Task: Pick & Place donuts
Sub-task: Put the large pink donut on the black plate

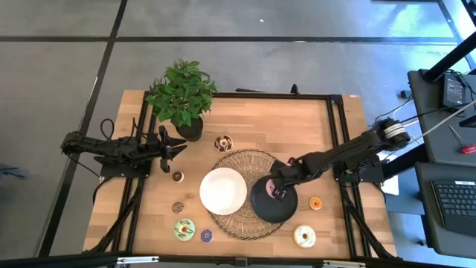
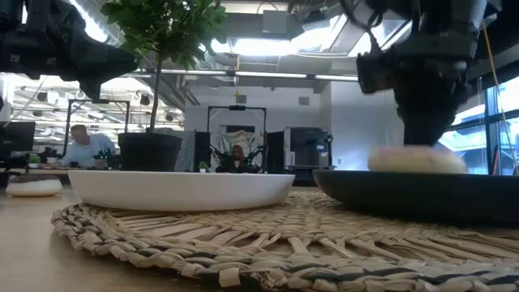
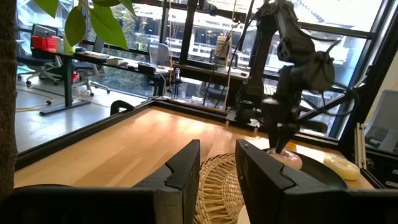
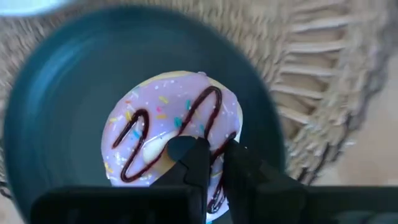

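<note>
Hovering right over the pink donut (image 4: 171,142), the right pincer (image 4: 213,163) has its tips nearly together at the ring's rim, pinching it. The donut is held just above the black plate (image 1: 274,199), hole up, no long axis. Left pincer (image 1: 177,147) waits part-open, empty, well apart near the plant (image 1: 181,93).
</note>
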You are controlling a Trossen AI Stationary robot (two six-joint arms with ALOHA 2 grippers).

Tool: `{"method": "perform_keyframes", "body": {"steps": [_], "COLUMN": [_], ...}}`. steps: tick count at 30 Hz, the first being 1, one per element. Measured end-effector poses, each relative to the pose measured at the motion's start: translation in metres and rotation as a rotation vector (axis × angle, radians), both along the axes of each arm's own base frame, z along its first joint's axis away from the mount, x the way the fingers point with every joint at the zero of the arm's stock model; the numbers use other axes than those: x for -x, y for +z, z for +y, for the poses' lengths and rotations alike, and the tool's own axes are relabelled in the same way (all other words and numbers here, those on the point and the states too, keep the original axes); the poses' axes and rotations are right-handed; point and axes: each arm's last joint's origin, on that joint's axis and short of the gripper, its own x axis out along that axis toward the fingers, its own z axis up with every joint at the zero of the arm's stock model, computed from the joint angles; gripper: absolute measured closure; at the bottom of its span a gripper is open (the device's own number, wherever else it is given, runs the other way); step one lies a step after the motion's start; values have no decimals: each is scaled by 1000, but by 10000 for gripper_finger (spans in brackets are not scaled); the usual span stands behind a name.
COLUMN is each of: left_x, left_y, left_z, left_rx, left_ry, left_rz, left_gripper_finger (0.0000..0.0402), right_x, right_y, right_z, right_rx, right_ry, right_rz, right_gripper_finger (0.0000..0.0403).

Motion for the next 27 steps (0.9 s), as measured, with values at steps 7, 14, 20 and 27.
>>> {"method": "perform_keyframes", "body": {"steps": [7,14,20,27], "left_x": [0,0,0,0], "left_y": [0,-1,0,0], "left_z": [0,0,0,0], "left_rx": [-1,-1,-1,-1], "left_ry": [0,0,0,0], "left_rz": [5,6,5,5], "left_gripper_finger": [304,304,304,304], "right_x": [-4,-3,-5,-6], "right_y": [-9,-8,-7,-7], "right_z": [1,0,-4,-10], "right_rx": [3,2,4,35], "right_ry": [3,3,-8,9], "right_rz": [24,20,17,11], "right_gripper_finger": [360,360,360,359]}}
